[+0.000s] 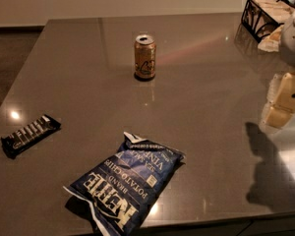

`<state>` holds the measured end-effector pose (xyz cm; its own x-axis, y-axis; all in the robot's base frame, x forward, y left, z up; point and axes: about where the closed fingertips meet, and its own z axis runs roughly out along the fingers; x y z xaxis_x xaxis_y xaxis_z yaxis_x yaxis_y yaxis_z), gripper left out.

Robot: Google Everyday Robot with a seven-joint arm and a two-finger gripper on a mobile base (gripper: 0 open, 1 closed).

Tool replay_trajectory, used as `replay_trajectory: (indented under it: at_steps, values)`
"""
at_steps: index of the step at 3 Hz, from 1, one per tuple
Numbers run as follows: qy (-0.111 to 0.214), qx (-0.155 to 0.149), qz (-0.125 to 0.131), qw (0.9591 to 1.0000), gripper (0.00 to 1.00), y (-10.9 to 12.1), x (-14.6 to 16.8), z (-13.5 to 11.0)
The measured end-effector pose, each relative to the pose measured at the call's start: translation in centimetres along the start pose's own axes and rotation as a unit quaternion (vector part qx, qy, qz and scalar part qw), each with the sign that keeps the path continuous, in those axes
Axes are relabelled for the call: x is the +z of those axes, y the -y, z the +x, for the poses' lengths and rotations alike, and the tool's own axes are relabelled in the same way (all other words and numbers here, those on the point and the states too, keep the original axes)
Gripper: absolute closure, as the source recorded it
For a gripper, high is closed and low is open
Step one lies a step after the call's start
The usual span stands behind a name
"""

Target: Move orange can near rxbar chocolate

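Observation:
The orange can stands upright on the grey table, at the middle back, with its top open. The rxbar chocolate lies flat near the table's left edge, a black wrapper with pale block letters. My gripper hangs at the far right of the view above the table. It is far to the right of the can and holds nothing. Its shadow falls on the table below it.
A crinkled dark-blue chip bag lies at the table's front edge, between the bar and the gripper. A black wire basket with pale items stands at the back right corner. The floor shows at the left.

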<state>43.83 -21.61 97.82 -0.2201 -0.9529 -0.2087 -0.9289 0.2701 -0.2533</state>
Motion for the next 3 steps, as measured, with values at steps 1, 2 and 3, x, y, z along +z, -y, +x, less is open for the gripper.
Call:
replay_trajectory:
  at_steps: [1,2,3]
  values:
    - [0.000,0.000,0.000,1.0000,0.00,0.0,0.0,0.0]
    - [0.003,0.006,-0.004,1.0000,0.00,0.9,0.8,-0.8]
    - [0.023,0.028,-0.002,0.9994,0.00,3.9,2.6,-3.0]
